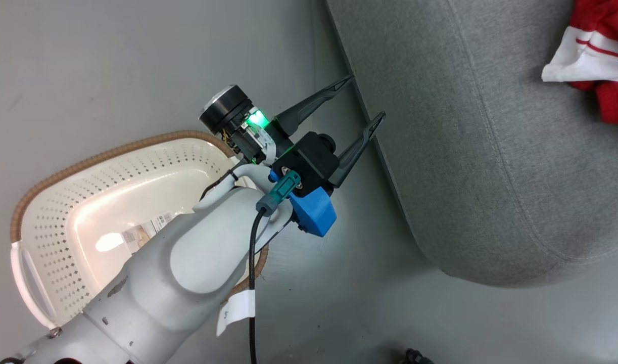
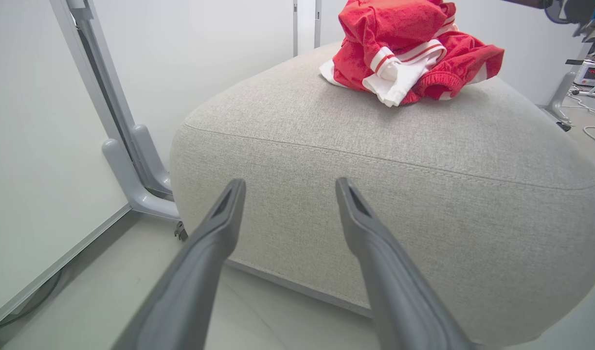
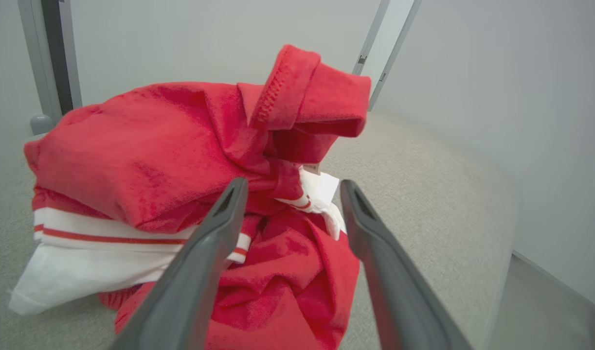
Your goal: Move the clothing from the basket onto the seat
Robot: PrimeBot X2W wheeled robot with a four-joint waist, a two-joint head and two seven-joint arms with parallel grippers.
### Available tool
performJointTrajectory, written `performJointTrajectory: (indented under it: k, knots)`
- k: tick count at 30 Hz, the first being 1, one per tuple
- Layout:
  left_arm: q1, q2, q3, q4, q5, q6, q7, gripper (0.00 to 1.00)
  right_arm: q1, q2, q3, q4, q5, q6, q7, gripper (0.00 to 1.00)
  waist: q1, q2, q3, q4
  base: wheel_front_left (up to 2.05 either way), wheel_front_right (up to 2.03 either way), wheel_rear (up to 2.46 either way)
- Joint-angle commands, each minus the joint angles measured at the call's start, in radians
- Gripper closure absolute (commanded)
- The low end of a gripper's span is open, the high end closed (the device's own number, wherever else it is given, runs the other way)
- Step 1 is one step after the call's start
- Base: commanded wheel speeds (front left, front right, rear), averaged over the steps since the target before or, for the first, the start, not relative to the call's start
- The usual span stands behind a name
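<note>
The left arm's pale forearm (image 1: pixel 197 263) fills the near foreground of the head view, crossing over the right end of the basket (image 1: pixel 61 212), which stands on the grey floor (image 1: pixel 137 65) to the left of the seat (image 1: pixel 490 151). A paper label (image 1: pixel 147 230) lies on the basket's bottom. The left gripper (image 1: pixel 367 96) hangs over the floor right at the seat's left edge, its two dark fingers spread wide with nothing between them; its own camera shows them (image 2: pixel 291 182) pointed at the seat's grey side (image 2: pixel 375 218), below the seam. The clothing (image 1: pixel 597 55) lies in a crumpled red and white heap on top of the seat, toward its far right side, well apart from the basket. From the left wrist the heap (image 2: pixel 404 53) sits on the seat's far part. The right gripper (image 3: pixel 295 182) hovers close over the heap (image 3: pixel 180 146), released, fingers parted and gripping no cloth, with the seat's top (image 3: pixel 423 184) showing on its right. A grey post (image 2: pixel 117 146) stands by the wall to the left of the seat.
</note>
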Motion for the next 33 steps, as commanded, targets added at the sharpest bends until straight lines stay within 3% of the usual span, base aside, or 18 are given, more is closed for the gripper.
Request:
performJointTrajectory:
  k: [1,9,20,33]
  knots:
    - [0.014,-0.002,0.01,0.006,-0.006,0.009,-0.008,0.0,0.025,0.009,0.006,-0.013,-0.006,0.0,0.0,0.0,0.0,0.0,-0.054,0.0,0.0,0.0,0.0]
    - [0.096,-0.017,0.091,-0.008,-0.052,0.05,-0.022,0.0,0.118,0.021,0.116,-0.11,-0.007,0.0,-0.001,0.0,0.0,0.0,-0.204,0.038,0.0,0.0,0.0]
    - [0.264,-0.002,0.328,-0.139,-0.045,0.105,-0.023,0.0,0.157,0.026,0.342,-0.183,0.012,0.0,0.0,0.0,0.0,0.0,-0.353,0.158,0.0,0.0,0.0]
    - [0.497,-0.018,0.605,-0.219,0.017,0.087,-0.022,0.0,0.187,0.068,0.521,-0.135,0.04,0.0,-0.001,0.0,0.0,0.0,-0.49,0.262,0.0,0.0,0.0]
